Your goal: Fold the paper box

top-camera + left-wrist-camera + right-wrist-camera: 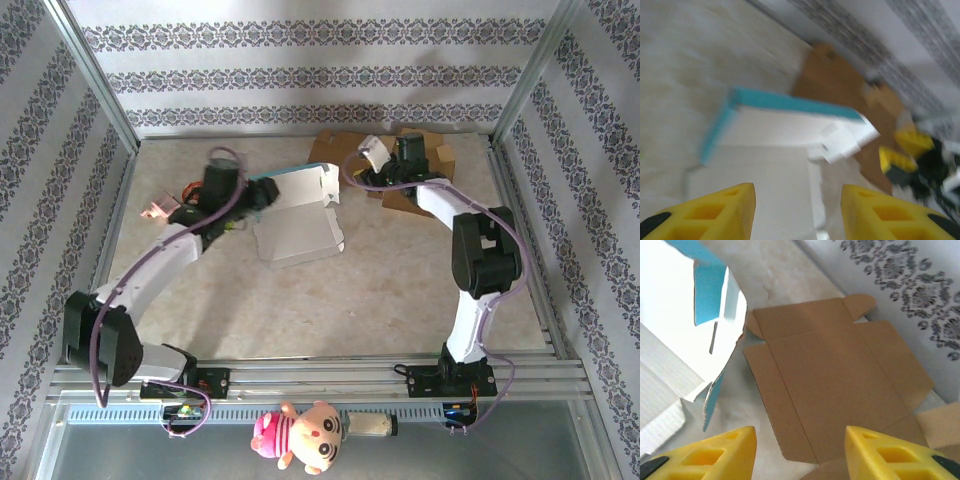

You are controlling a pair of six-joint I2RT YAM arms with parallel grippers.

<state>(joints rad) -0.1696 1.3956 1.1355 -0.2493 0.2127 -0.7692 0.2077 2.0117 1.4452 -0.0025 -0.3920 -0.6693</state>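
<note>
Left wrist view: the left pincer (797,210) stands apart and empty, with the white paper box (785,135) just ahead on the bench (680,60).
Right wrist view: the right pincer (800,450) is apart above flat brown cardboard (840,385), with the box at its left.
Top view: the box lies mid-bench between both pincers.

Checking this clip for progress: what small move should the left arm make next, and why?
Probably ease the left tool down onto the flat panel of the white paper box: the tool hangs open and empty above it, and the teal-edged back wall already stands raised.
</note>
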